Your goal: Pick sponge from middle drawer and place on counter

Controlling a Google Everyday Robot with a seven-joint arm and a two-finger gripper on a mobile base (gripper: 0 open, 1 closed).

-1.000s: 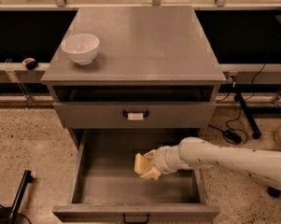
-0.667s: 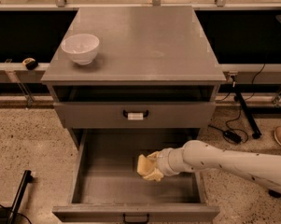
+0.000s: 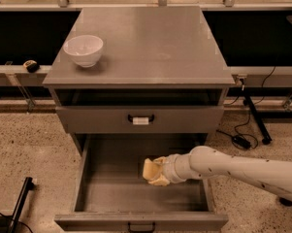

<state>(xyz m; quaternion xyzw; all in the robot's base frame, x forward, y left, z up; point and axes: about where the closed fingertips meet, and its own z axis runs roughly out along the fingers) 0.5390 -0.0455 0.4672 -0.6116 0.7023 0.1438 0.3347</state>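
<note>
The pale yellow sponge [image 3: 148,169] is inside the open middle drawer [image 3: 111,191], near its centre. My gripper [image 3: 157,172] reaches into the drawer from the right on a white arm [image 3: 233,169]. It is opening around the sponge, one finger above it and one below. The grey counter [image 3: 150,42] is the cabinet's flat top, above and behind the drawer.
A white bowl [image 3: 83,50] stands on the counter's left side. The drawer above [image 3: 140,119] has a handle with a white label, and a dark gap shows over its front. A black cable and plug [image 3: 242,141] lie on the speckled floor at the right. A black leg [image 3: 20,203] is at the lower left.
The gripper and the sponge have shifted slightly to the right inside the drawer. The sponge is being released.
</note>
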